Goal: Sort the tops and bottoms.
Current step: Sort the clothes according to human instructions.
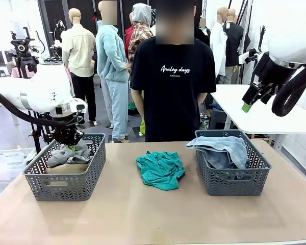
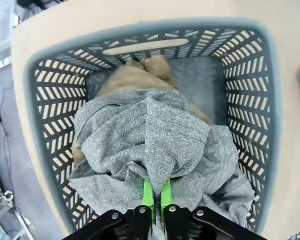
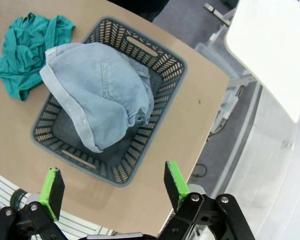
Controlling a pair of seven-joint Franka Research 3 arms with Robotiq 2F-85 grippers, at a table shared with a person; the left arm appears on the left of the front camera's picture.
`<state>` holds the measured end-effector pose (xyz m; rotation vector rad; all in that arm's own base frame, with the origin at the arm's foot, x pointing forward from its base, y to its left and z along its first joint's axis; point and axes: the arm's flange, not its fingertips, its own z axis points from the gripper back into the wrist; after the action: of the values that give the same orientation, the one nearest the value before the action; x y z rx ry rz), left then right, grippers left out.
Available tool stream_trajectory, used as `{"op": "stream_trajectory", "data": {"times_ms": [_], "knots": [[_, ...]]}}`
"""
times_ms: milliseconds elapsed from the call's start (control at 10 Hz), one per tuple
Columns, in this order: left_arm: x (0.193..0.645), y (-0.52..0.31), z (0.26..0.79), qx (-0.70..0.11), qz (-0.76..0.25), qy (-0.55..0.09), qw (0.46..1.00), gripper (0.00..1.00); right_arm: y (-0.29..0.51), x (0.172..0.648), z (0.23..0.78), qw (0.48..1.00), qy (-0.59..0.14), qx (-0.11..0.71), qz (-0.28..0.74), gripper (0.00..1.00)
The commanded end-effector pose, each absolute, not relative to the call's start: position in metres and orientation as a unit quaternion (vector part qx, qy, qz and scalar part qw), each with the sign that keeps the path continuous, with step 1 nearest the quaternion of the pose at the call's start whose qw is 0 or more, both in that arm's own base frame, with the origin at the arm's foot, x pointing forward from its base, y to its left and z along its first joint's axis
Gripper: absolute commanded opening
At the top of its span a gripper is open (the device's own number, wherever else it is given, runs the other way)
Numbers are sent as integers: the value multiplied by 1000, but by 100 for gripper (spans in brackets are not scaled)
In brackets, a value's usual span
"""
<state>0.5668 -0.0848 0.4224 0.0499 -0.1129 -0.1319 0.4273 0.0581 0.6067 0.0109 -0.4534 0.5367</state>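
Wrist cams: L tool [image 2: 156,184] tight on grey tee [image 2: 155,135] over tan top [image 2: 134,79]; R tool [image 3: 112,172] wide.

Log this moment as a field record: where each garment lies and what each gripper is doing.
left basket: grey tee piled over tan top
left gripper: shut on a fold of the grey tee, down in the left basket
right basket: denim bottoms, hanging over one rim
right gripper: open, empty, raised above the right basket
teal tee: crumpled on the table between the baskets
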Motion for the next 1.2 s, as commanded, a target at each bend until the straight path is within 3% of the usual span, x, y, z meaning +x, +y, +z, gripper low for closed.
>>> {"op": "stream_trajectory", "data": {"times_ms": [0, 500, 600, 1100], "knots": [[567, -83, 436, 17, -66, -58, 996, 0, 60, 427, 605, 941, -220, -4, 256, 100], [560, -74, 466, 17, -26, -76, 997, 96, 60, 427, 605, 941, -220, -4, 256, 100], [559, -73, 471, 17, -18, -75, 997, 100, 60, 427, 605, 941, -220, -4, 256, 100], [551, -84, 489, -4, -29, -91, 995, 100, 60, 427, 605, 941, -220, -4, 256, 100]]}}
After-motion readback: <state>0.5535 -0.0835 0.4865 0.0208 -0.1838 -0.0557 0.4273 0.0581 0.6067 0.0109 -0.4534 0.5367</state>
